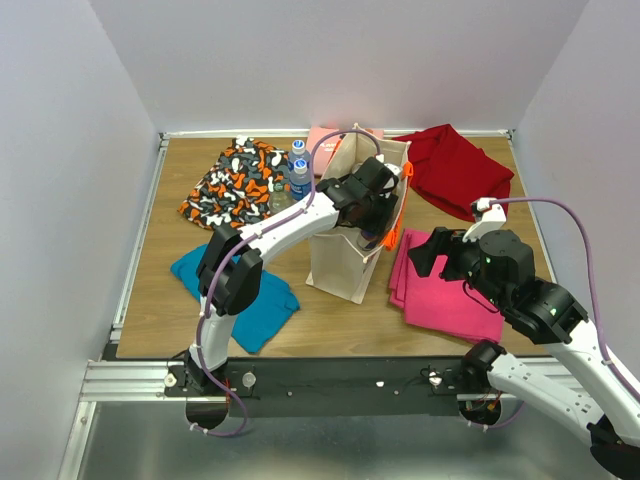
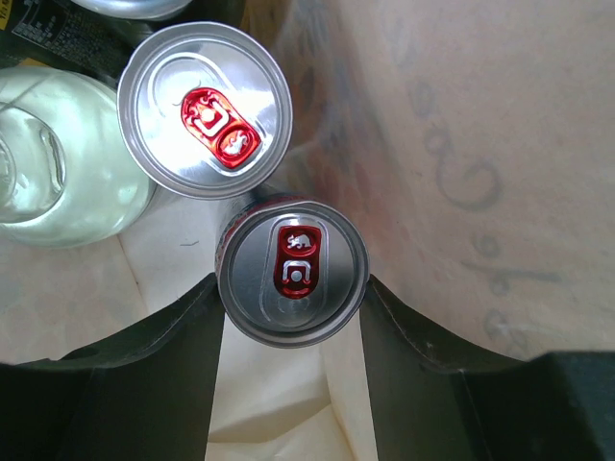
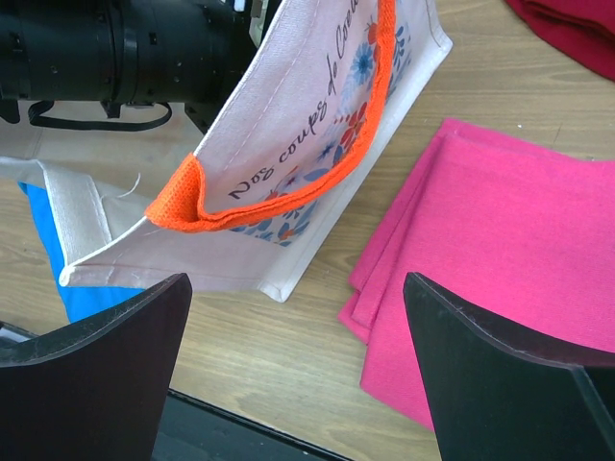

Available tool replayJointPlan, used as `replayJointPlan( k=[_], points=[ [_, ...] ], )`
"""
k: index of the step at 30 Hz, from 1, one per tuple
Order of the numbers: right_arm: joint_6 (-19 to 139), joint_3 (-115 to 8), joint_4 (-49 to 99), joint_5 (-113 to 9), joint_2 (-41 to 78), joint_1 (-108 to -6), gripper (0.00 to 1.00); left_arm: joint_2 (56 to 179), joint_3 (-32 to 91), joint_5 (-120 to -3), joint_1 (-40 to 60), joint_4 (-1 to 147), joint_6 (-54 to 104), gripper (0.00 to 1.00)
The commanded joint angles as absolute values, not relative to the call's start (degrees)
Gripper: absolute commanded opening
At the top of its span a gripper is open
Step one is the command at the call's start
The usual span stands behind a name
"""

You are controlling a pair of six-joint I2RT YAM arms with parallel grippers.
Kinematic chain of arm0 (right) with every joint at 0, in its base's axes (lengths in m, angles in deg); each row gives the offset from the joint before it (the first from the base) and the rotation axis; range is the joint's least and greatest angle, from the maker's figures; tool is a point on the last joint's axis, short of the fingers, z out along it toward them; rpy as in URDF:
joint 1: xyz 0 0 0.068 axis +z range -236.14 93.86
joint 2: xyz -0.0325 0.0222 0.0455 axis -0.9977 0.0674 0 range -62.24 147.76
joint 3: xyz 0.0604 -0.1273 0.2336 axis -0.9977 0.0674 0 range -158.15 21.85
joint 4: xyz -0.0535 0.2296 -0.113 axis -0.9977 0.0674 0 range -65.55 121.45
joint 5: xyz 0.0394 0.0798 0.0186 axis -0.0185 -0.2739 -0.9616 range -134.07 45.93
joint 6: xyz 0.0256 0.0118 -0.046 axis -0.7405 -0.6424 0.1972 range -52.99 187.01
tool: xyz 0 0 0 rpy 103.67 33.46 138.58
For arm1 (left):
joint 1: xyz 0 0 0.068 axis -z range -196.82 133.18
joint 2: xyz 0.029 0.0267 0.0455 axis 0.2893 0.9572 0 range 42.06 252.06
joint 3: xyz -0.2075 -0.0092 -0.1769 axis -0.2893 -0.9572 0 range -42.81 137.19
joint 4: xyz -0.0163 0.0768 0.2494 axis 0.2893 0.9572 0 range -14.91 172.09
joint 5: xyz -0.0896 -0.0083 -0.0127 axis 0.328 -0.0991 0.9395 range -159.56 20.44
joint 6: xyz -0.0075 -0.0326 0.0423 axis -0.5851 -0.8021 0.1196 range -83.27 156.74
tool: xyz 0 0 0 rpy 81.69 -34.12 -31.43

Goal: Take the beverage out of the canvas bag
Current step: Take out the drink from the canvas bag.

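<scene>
Left gripper: inside the canvas bag, reaching in from its top. The fingers stand either side of a can, their inner edges meeting its rim. Whether they press it cannot be told.
Can: upright on the bag's floor, silver lid, red pull tab with a small cut-out figure.
Second can: in the bag, just beside the first, with the same red tab.
Clear bottle: in the bag beside the second can.
Right gripper: to the right of the bag, jaws wide apart and holding nothing, above a pink cloth.
Bag lettering: "Nos coups de…" in script over a flower print, under the orange handle; the rest is hidden.
Surface: wooden tabletop, with a metal rail on the near side.
Room: plain white walls on three sides.
Around the bag: blue cloth to the left front, patterned black, orange and white cloth to the left rear, two blue-capped bottles just left, red cloth to the right rear.
</scene>
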State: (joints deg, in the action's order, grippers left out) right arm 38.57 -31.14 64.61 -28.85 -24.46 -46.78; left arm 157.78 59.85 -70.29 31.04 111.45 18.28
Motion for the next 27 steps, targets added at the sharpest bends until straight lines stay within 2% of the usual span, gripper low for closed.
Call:
replayJointPlan(
  k=[1,27],
  points=[
    [38.36,-30.27,64.00,-27.37,-24.71,-46.85,1.00,154.83,61.96,-72.55,31.79,114.03,19.07,0.00],
    [38.27,-29.39,63.39,-27.99,-25.15,-46.85,1.00,151.49,67.50,-73.69,31.79,118.07,20.65,0.00]
  ],
)
